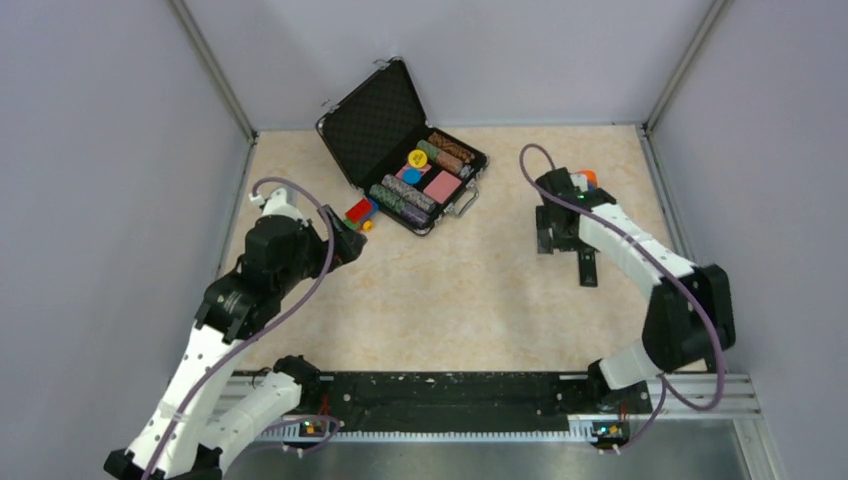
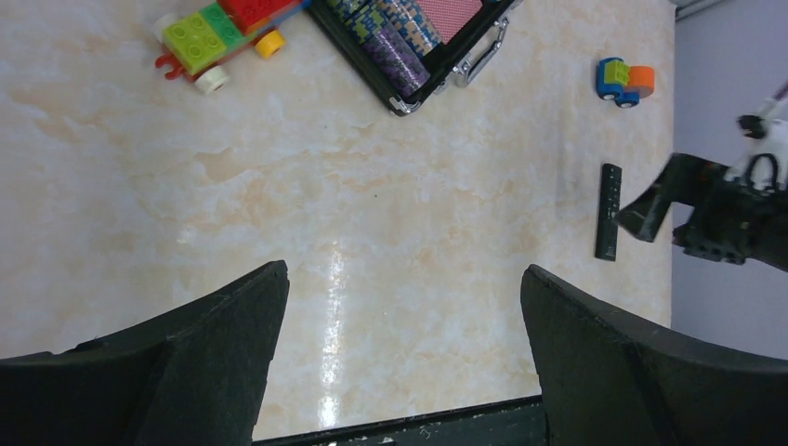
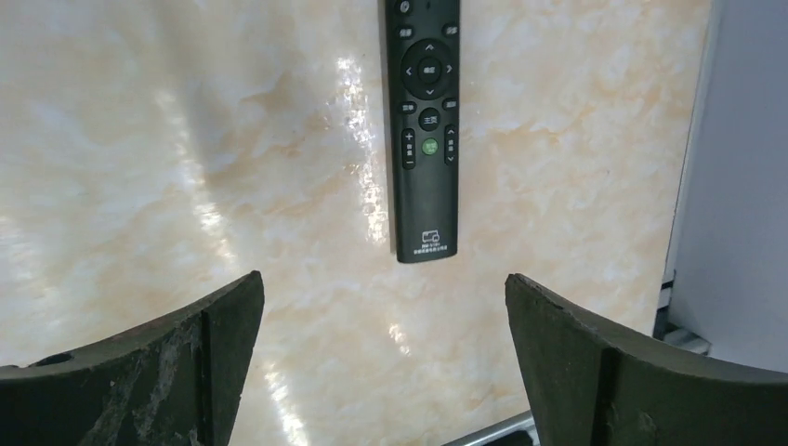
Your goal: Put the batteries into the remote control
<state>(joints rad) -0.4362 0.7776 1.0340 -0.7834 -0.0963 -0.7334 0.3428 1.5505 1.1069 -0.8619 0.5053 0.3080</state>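
Just ahead of the right hand [image 3: 381, 283], whose fingers stand spread wide with nothing between them, the remote control [image 3: 424, 130] lies flat on the marbled table [image 3: 186, 139], buttons up (its near end lines up with the gap, apart from both fingers). Beyond the remote's far end, close to the wall, sits a small blue and orange toy [image 2: 624, 80]. Well off to this hand's left, the left hand [image 2: 404, 271] is likewise spread and holds nothing, hovering above the table. Ahead of it are a brick toy car [image 2: 218, 32] and an open case of poker chips [image 1: 405, 150].
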